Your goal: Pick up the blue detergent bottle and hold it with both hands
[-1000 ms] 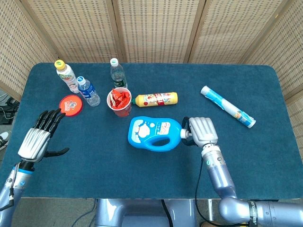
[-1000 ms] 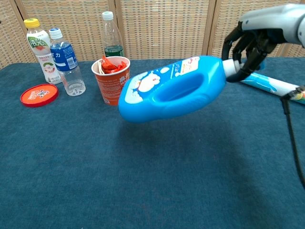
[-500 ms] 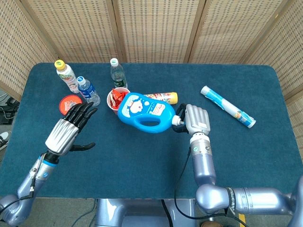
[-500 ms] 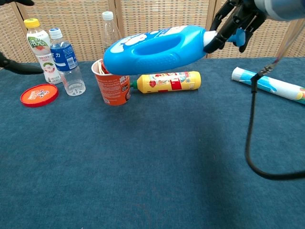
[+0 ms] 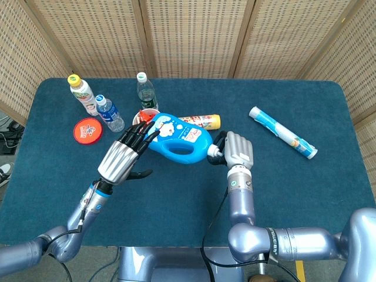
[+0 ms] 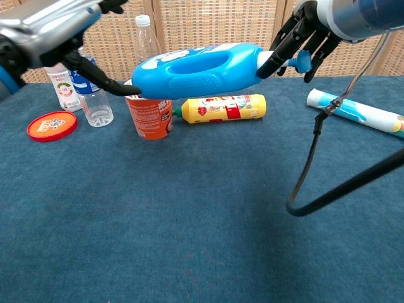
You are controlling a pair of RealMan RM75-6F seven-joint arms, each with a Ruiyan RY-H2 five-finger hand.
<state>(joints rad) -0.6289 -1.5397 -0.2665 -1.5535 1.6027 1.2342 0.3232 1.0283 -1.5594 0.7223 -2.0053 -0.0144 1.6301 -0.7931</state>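
Note:
The blue detergent bottle (image 5: 179, 140) hangs on its side above the table, handle facing me; in the chest view the bottle (image 6: 196, 68) floats level over the cup. My right hand (image 5: 236, 151) grips its white neck and cap end, and shows again as the right hand (image 6: 302, 38) at the upper right. My left hand (image 5: 122, 160) is spread at the bottle's base end, fingertips at its top edge. In the chest view the left hand (image 6: 53, 22) has its thumb reaching under the base, fingers not closed around it.
An orange cup (image 6: 148, 117) of red packets and a lying yellow bottle (image 6: 221, 107) sit beneath the raised bottle. Three drink bottles (image 5: 110, 113) and a red lid (image 5: 88, 129) stand at back left. A white-blue tube (image 5: 282, 132) lies at right. Wicker screens close the back.
The right hand has moved the already raised detergent bottle a little higher and back over the cup. The left hand has swung in from the left edge to the bottle's base end.

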